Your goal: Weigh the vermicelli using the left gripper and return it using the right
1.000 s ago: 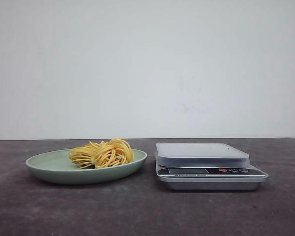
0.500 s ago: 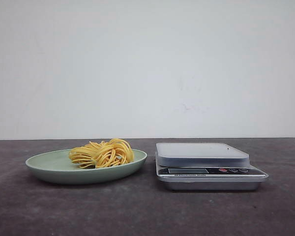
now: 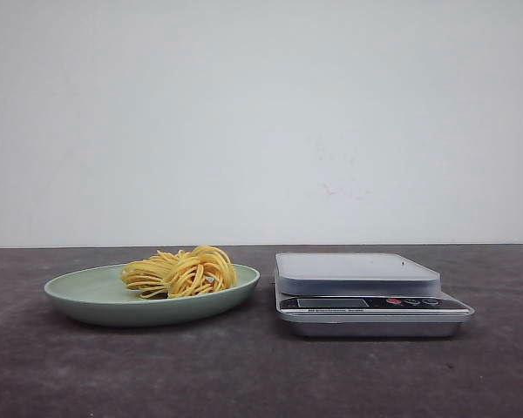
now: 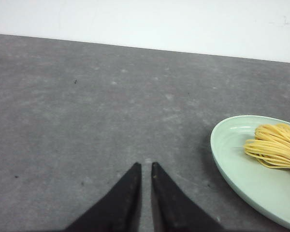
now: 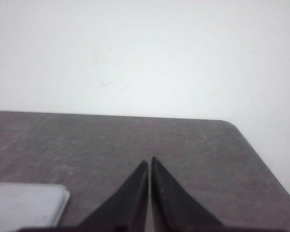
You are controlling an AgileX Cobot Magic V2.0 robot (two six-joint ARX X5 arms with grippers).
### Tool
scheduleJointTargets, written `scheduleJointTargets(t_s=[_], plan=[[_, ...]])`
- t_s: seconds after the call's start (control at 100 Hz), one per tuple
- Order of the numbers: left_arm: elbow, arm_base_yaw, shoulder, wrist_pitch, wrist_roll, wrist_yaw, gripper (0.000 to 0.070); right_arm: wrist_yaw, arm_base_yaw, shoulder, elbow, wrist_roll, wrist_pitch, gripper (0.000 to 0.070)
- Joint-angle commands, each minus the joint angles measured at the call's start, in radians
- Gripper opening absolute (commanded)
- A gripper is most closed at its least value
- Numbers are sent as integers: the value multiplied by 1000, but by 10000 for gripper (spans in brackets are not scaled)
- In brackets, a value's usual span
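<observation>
Noodles on plate, scale pan bare, both grippers closed on nothing

Over the last second the front view shows no real change: the noodles [image 3: 180, 272] lie coiled on the green plate [image 3: 87, 296] as before, and the scale [image 3: 366, 292] beside it carries nothing. Judgement: this fits either noodles waiting to be weighed or noodles already returned; the frames do not settle which. Left gripper [image 4: 146, 167]: tips nearly touching, holding nothing, low over the bare table [image 4: 87, 106], with the plate off to its right side and the noodles beyond its reach. Right gripper [image 5: 149, 164]: tips together, holding nothing, scale corner to its lower left. Count: one plate, one bundle of noodles, one scale, two grippers
</observation>
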Motion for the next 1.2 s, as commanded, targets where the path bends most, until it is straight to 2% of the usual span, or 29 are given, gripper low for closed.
scheduleJointTargets(t_s=[0.0,0.12,0.49,1.191], plan=[[-18,2,-2,-4,6,11,0,-39,-17,-31,-77,-6,53,1],[-18,2,-2,-4,6,11,0,-77,-34,-35,-216,-6,115,1],[-18,2,-2,-4,6,12,0,-76,-27,-35,-481,-4,267,1],[-18,2,-2,-4,6,11,0,-72,-23,-35,-481,-7,289,0]])
